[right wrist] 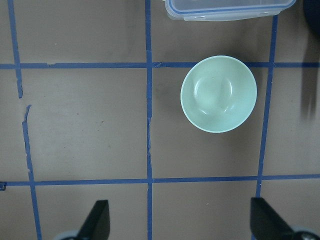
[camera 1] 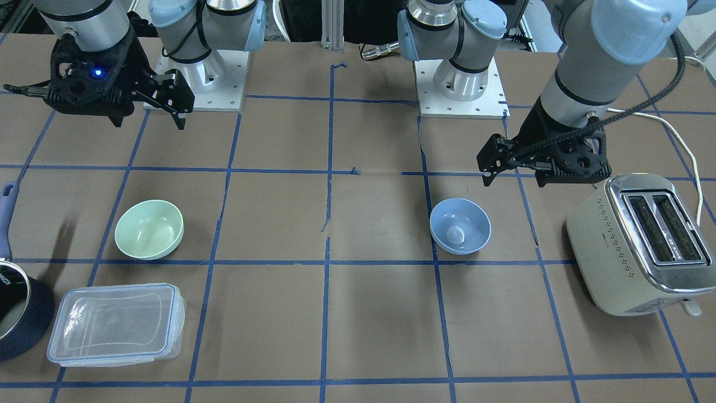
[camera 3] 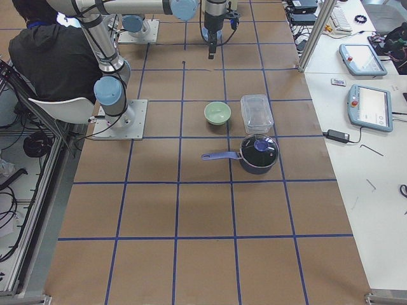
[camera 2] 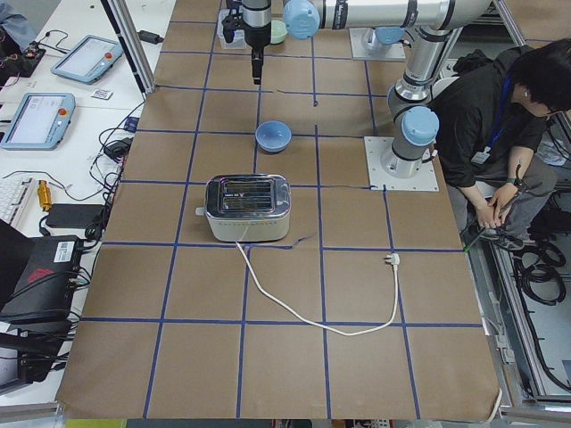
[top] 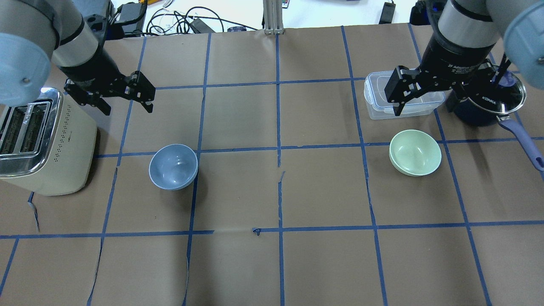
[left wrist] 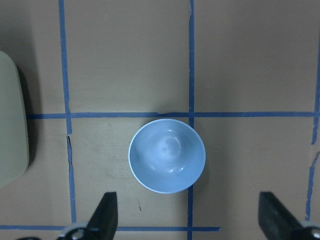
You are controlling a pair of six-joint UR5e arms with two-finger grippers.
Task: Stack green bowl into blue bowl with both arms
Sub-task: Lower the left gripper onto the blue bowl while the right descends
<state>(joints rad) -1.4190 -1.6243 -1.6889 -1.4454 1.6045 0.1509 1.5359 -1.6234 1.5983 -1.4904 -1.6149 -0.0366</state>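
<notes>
The green bowl (camera 1: 149,229) (top: 415,152) stands upright and empty on the brown table. The right wrist view (right wrist: 219,93) shows it ahead of the fingers and to the right. The blue bowl (camera 1: 460,225) (top: 173,166) stands upright and empty on the other half. It lies just ahead of the fingers in the left wrist view (left wrist: 167,155). My left gripper (top: 127,109) (camera 1: 513,179) is open and empty, high above the table behind the blue bowl. My right gripper (top: 425,106) (camera 1: 148,120) is open and empty, high up near the green bowl.
A cream toaster (top: 38,140) stands beside the blue bowl at the table's left end, its cord trailing off. A clear lidded container (top: 401,100) and a dark pot (top: 488,102) with a blue handle stand just beyond the green bowl. A person (camera 2: 500,116) sits behind the robot.
</notes>
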